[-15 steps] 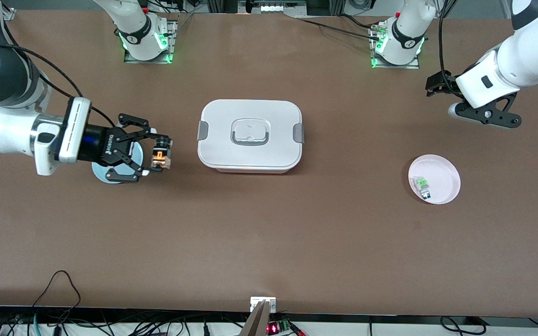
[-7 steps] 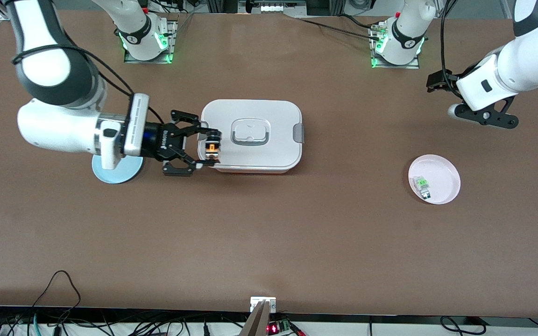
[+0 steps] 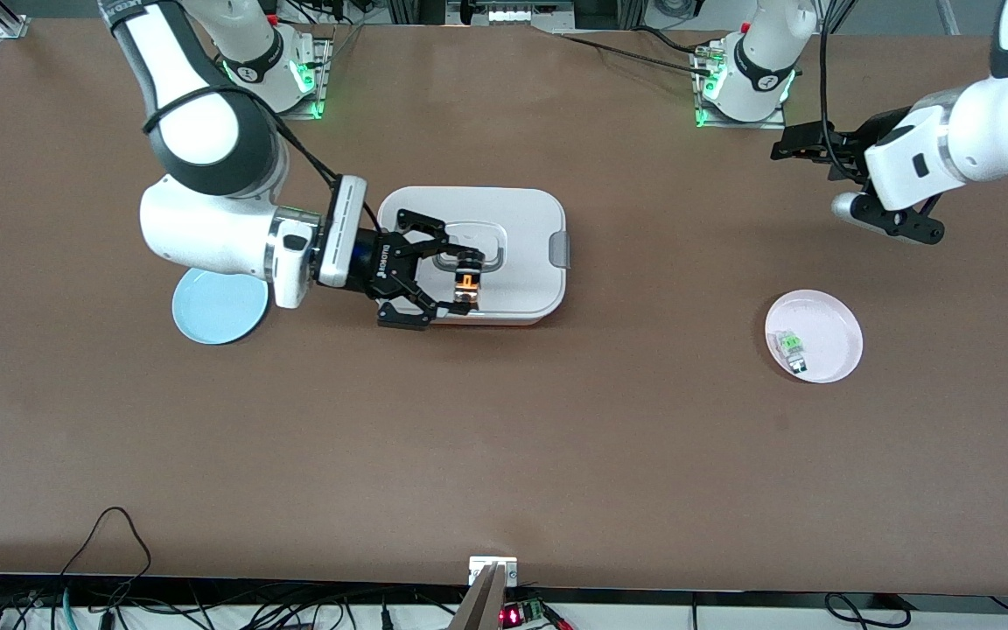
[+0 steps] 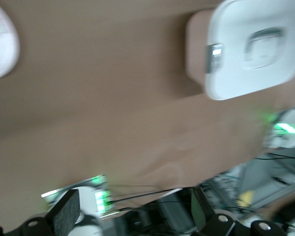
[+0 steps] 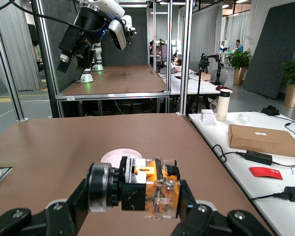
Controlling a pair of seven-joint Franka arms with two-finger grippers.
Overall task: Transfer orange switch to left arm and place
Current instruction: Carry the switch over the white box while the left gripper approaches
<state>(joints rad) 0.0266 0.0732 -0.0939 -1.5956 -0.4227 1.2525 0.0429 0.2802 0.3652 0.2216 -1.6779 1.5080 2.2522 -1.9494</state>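
Observation:
My right gripper (image 3: 469,282) is shut on the orange switch (image 3: 466,283) and holds it in the air over the lid of the white box (image 3: 521,219), beside the grey-edged handle. In the right wrist view the switch (image 5: 147,189) sits crosswise between the fingers, round black end to one side, with the gripper (image 5: 137,199) shut on it. My left gripper (image 3: 819,179) hangs open and empty above the table at the left arm's end; its wide-apart pads (image 4: 69,211) show in the left wrist view, with the box (image 4: 255,44) farther off.
A pink plate (image 3: 832,317) holding a small clear component with a green part (image 3: 791,346) lies near the left arm's end, nearer to the front camera than the left gripper. A bare blue plate (image 3: 215,311) lies toward the right arm's end, beside the box.
My right gripper has carried the orange switch from beside the blue plate toward the left arm's end, to over the box lid. My left gripper has shifted slightly toward the box.

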